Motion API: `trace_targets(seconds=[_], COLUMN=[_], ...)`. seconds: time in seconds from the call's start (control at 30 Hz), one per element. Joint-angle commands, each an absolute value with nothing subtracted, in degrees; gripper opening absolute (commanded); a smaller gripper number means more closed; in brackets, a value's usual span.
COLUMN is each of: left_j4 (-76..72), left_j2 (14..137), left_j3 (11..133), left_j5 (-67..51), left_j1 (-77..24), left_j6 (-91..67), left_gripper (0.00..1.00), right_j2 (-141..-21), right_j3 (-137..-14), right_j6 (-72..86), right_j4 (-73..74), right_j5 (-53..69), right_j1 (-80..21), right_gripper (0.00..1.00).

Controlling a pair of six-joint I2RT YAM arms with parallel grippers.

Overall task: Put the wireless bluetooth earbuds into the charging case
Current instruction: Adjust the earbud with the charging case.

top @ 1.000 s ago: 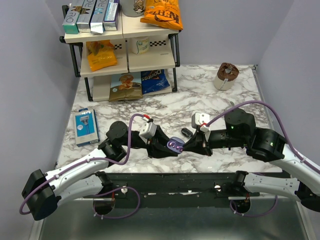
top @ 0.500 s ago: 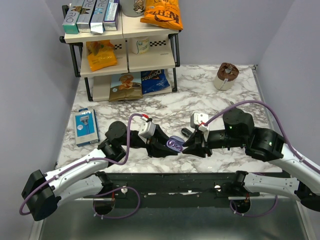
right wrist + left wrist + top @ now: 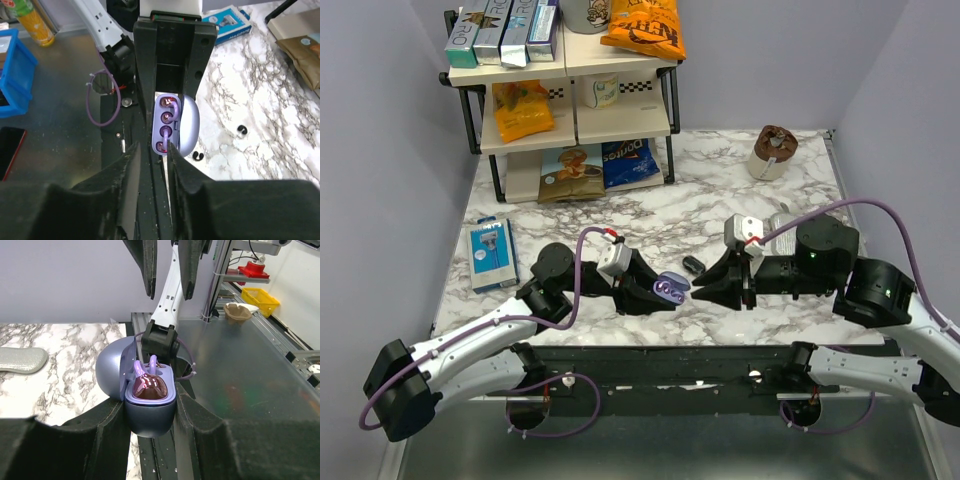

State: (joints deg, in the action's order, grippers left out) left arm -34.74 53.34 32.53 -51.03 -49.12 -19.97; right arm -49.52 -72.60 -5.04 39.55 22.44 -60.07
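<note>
Left gripper (image 3: 656,294) pinches open case (image 3: 672,289), mid-frame; right gripper (image 3: 703,289) parted, empty. Mid-loading, likely. Next: fine pinch on earbud (image 3: 693,265) just above case.

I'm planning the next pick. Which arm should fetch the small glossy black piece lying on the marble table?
Right. The right gripper is open, empty and high above the small glossy black piece. The left gripper is shut on the open lilac charging case.

White-shelled arms (image 3: 470,345) with black joints — purple cables (image 3: 578,270) looping along each.
</note>
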Motion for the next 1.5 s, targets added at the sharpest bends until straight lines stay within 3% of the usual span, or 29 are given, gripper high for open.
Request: trace_targets(seconds=[0.0, 0.17, 0.47, 1.47], left_j4=[-38.1, -37.8, -37.1, -36.7], left_j2=[53.8, 53.4, 52.5, 50.2], left_j3=[32.3, 32.0, 31.5, 30.6], left_j5=[-51.9, -51.6, -50.0, -46.0], left_j1=[-49.0, -49.0, -49.1, -49.2], left_j6=[-20.7, -20.3, -19.1, -17.8], left_gripper=[0.0, 0.0, 0.0, 0.0], right_j2=[-51.9, -52.9, -55.5, -58.4], right_j3=[-73.7, -73.1, -74.2, -73.7], right_j6=[-3.0, -0.8, 2.5, 7.9], right_j4=[36.9, 34.5, 35.3, 34.7], right_j5=[21.4, 25.0, 25.3, 16.2], right_j1=[-60.5, -60.6, -60.5, -60.5], right_gripper=[0.32, 0.25, 0.31, 0.3])
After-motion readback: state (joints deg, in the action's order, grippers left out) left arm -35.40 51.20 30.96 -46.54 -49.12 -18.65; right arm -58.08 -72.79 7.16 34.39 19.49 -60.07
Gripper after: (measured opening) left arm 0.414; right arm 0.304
